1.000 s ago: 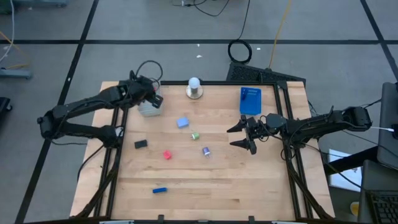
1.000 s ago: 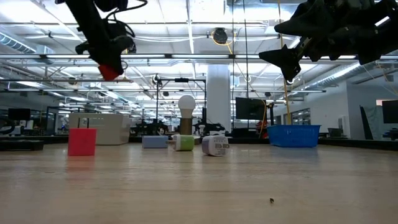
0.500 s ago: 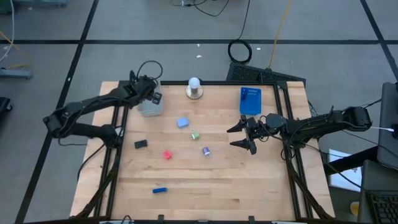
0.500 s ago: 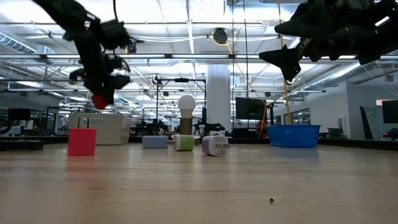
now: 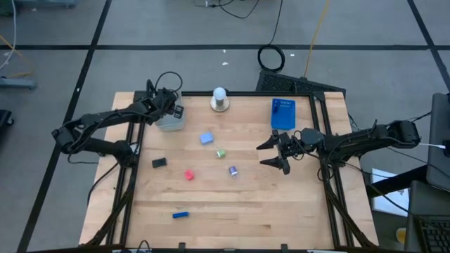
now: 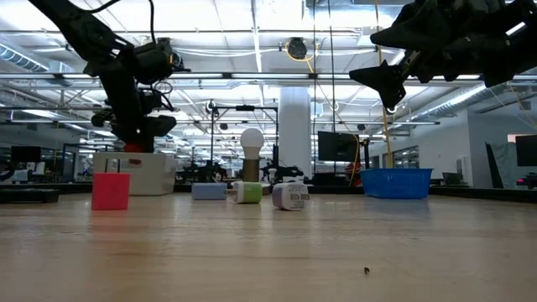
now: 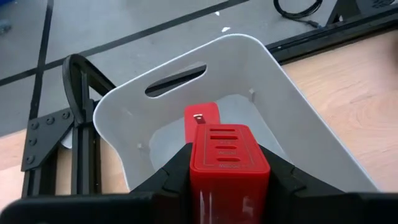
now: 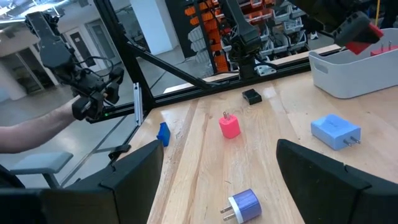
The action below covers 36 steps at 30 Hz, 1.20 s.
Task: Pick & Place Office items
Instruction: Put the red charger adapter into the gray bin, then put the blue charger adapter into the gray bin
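My left end effector [image 7: 229, 177] clamps a red plug adapter [image 7: 227, 163] over the grey tray [image 7: 311, 124] for release; right end effector [image 5: 278, 151] waits apart.

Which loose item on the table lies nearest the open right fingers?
The purple plug, lying just left of the right gripper; the green piece and light blue plug lie farther off.

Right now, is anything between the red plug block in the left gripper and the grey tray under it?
Nothing visible. The left gripper holds the red block directly above the grey tray; another red item already lies inside, ahead of it.
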Tool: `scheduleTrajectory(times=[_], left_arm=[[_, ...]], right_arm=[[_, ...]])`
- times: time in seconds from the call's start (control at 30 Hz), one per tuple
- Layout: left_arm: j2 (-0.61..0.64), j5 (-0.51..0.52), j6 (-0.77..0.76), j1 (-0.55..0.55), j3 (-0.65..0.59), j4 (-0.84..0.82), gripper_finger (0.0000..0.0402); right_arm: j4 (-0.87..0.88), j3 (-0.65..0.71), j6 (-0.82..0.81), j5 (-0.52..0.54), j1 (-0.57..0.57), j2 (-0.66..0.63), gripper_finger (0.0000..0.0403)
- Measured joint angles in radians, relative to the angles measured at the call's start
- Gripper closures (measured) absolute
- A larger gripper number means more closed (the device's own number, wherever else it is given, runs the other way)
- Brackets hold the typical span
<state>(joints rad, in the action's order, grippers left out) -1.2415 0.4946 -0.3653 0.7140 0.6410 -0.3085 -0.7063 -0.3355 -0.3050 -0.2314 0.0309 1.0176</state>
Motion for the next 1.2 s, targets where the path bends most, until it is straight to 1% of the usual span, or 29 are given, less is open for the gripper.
scheduleTrajectory(times=[0.13, 0.4, 0.6, 0.7, 0.8, 0.97, 1.07, 1.2], left_arm=[[0.000, 0.000, -0.002, 0.000, -0.001, 0.000, 0.0283], [0.000, 0.003, 0.004, 0.000, -0.001, 0.000, 0.0219], [0.000, 0.003, 0.004, 0.000, -0.001, 0.000, 0.0196], [0.000, 0.001, 0.020, 0.000, -0.001, -0.001, 0.0196], [0.000, -0.025, 0.046, -0.001, -0.001, -0.001, 0.0202], [0.001, -0.102, 0.080, -0.002, -0.001, 0.069, 0.0216], [0.001, -0.176, 0.097, -0.007, -0.001, 0.094, 0.0222], [0.001, -0.234, 0.112, -0.008, -0.001, 0.147, 0.0227]], right_arm=[[0.000, 0.000, 0.000, 0.000, 0.000, 0.000, 0.0101], [0.000, 0.000, 0.002, 0.000, 0.000, 0.000, 0.0101], [0.000, 0.000, 0.003, 0.000, 0.000, 0.000, 0.0101], [0.000, 0.000, 0.003, 0.000, 0.000, 0.000, 0.0101], [0.000, 0.000, 0.003, 0.000, 0.000, 0.000, 0.0101], [0.000, 0.000, 0.007, 0.000, 0.000, 0.000, 0.0101], [0.000, 0.000, 0.007, 0.000, 0.000, 0.000, 0.0101], [0.000, 0.000, 0.007, 0.000, 0.000, 0.000, 0.0101]])
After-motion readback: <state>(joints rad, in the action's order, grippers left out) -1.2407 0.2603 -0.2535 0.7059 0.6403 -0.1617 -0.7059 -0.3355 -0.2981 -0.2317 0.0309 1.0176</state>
